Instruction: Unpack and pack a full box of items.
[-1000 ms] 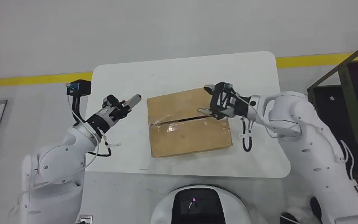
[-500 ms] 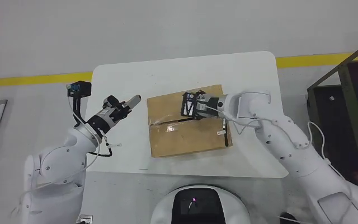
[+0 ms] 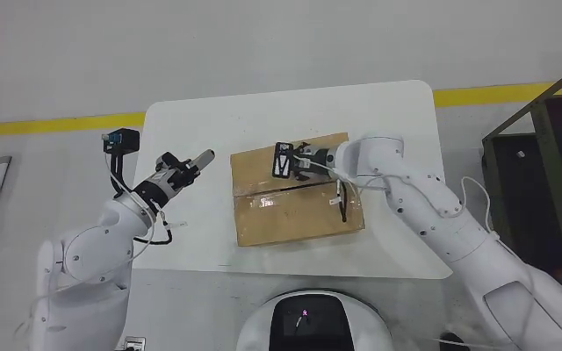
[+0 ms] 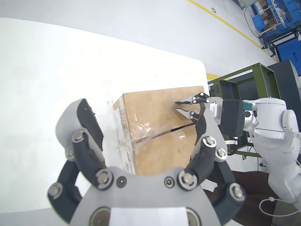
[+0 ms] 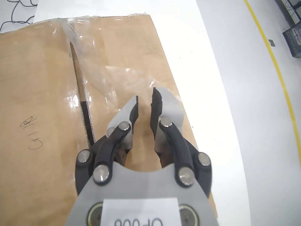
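Observation:
A closed brown cardboard box (image 3: 299,206) lies in the middle of the white table (image 3: 263,114). Crumpled clear tape (image 5: 94,71) runs along its centre seam (image 5: 81,99), which gapes slightly. My right gripper (image 3: 283,161) hovers over the box's far flap, beside the seam. Its fingers (image 5: 134,109) stand a narrow gap apart with nothing between them. My left gripper (image 3: 204,159) hangs above the table just left of the box, pointing at the box's end (image 4: 124,128). It is open and empty, and beyond it the right gripper (image 4: 185,108) sits low over the box top.
A dark green metal rack (image 3: 527,132) stands off the table's right side. Bare tabletop lies behind the box and to its left. A yellow floor line (image 3: 70,123) runs past the far edge.
My right gripper has moved left across the box top, from the right end of the seam to the far flap near the middle. The left arm has barely shifted.

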### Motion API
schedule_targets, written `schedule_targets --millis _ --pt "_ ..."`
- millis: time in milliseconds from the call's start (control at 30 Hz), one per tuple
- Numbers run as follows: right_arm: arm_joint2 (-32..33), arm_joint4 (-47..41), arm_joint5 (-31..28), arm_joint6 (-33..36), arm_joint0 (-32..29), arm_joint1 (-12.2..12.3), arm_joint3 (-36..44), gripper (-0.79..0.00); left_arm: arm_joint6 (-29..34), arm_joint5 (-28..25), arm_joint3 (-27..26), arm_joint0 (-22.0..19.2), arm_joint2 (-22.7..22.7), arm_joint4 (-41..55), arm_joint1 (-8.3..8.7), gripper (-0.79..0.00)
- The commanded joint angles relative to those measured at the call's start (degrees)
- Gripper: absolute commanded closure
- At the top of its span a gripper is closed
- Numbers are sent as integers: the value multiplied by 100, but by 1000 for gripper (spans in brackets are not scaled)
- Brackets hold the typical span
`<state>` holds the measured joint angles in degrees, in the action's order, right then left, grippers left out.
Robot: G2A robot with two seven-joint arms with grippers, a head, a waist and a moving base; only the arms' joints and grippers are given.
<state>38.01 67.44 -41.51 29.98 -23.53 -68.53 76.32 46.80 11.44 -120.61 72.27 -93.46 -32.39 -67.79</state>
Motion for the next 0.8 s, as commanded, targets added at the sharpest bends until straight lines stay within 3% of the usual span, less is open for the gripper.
schedule_targets --millis 0,300,500,533,567,633,667,733,767 --pt "13 58 80 -31 43 -23 -15 0 2 -3 5 -4 3 -1 1 -785" --pt "516 331 51 -403 -266 125 608 0 2 -3 5 -4 3 -1 1 -785" --pt "882 605 -445 -486 -621 301 962 0 2 -3 5 -4 3 -1 1 -785" --pt "942 636 -521 -497 -640 323 990 -55 2 -3 5 -4 3 -1 1 -785" --pt "1013 655 -611 -511 -645 345 1014 -206 2 -3 5 -4 3 -1 1 -785" --pt "1165 609 -754 -511 -681 389 1007 -354 2 -3 5 -4 3 -1 1 -785" --pt "1258 581 -726 -459 -702 410 990 -486 -22 -15 8 8 8 4 1 -785" --pt "1464 408 -445 -331 -816 443 980 -551 -88 -199 0 94 95 100 0 -785" --pt "1583 282 -222 -215 -888 458 975 -646 -30 -321 6 116 153 156 5 -785"
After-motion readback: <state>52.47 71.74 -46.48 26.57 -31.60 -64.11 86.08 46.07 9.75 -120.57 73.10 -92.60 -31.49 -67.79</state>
